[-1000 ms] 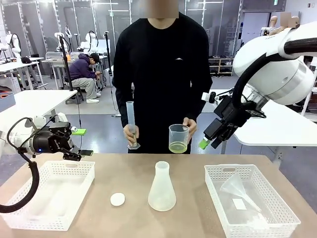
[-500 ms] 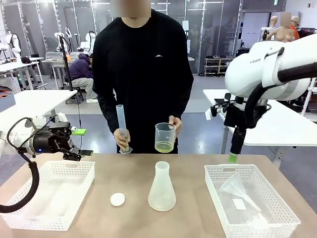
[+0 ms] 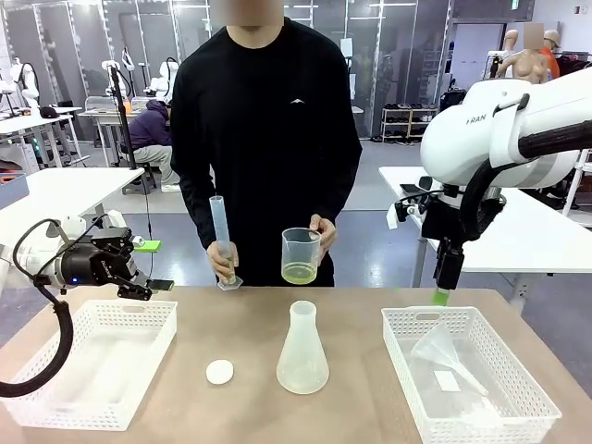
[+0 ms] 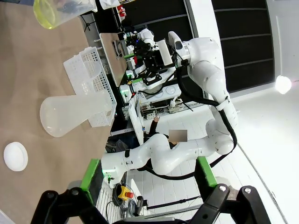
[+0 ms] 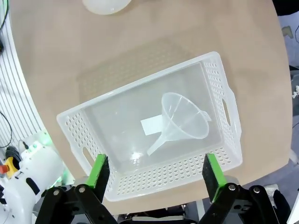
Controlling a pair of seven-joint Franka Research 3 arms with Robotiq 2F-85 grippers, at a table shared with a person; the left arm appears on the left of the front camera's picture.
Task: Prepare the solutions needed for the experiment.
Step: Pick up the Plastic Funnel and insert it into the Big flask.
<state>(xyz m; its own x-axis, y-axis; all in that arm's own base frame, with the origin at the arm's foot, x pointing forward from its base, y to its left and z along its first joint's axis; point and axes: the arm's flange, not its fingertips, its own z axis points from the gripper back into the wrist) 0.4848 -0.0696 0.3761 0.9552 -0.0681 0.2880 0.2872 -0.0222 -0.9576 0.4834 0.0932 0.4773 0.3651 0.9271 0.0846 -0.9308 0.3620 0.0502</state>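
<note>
Containers first: the person across the table has a clear beaker [image 3: 302, 246] in one hand [image 3: 323, 231], and the solution [image 3: 300, 273] is the shallow lime-yellow layer sitting in the bottom of it. The other hand [image 3: 225, 260] holds a tall measuring cylinder [image 3: 218, 222] upright, and we can't make out whether there's anything in it. Mid-table stands a frosted flask [image 3: 302, 350], too cloudy for us to say what's inside, with a small white cap [image 3: 219, 372] near it. The right basket [image 3: 407, 318] has a clear funnel [image 3: 442, 353] lying on its side next to a white slip [image 3: 447, 380]; there's a left basket [image 3: 102, 311] too. In the left wrist view the beaker is cut off by the top edge, so we only catch its yellow bottom. The right gripper [image 5: 155, 157] hangs over the funnel basket with its jaws spread wide, holding nothing. The left gripper [image 4: 148, 162] is spread wide too, nothing in it, up by the far side of the left basket. So the solution is up in the person's beaker above the far table edge, between the two grippers and well apart from both.
</note>
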